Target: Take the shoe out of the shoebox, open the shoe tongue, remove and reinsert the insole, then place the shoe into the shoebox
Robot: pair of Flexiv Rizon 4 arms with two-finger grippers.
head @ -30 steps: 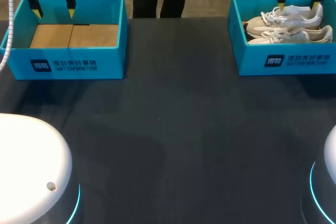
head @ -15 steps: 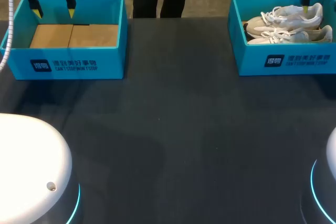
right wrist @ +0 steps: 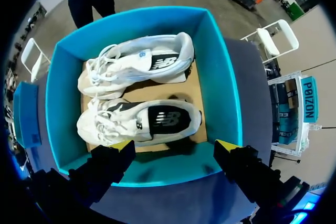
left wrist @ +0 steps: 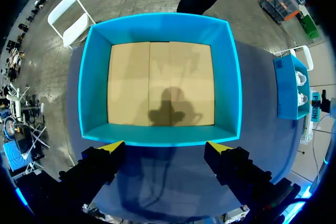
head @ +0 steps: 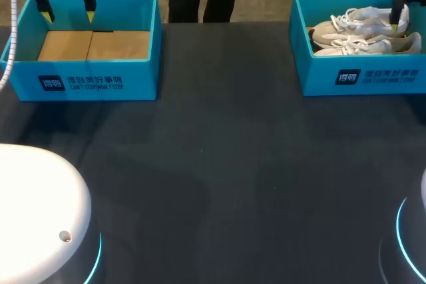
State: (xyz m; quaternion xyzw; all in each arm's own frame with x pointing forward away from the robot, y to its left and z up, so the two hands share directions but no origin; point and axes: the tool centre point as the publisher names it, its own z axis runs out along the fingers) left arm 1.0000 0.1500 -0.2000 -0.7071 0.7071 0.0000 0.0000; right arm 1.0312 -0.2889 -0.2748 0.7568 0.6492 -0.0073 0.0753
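In the right wrist view, both yellow tips of the right tool [right wrist: 175, 145] are seen spread wide above the blue shoebox [right wrist: 223, 93], whereas in the head view only one of its fingers [head: 398, 19] is shown. The nearer white shoe [right wrist: 139, 121] and the farther shoe [right wrist: 139, 64] are laid side by side inside, ahead of that tool and untouched. The left tool [left wrist: 165, 145] is likewise held spread over a second blue box [left wrist: 89, 87] at the desk's [head: 219, 164] left.

Two blue shoeboxes stand on the one dark bench [head: 219, 164]: the left shoebox [head: 86, 83] and the right shoebox [head: 363, 79]. Two white shoes lie in the right shoebox: the far shoe [head: 353, 26] and the near shoe [head: 359, 46].
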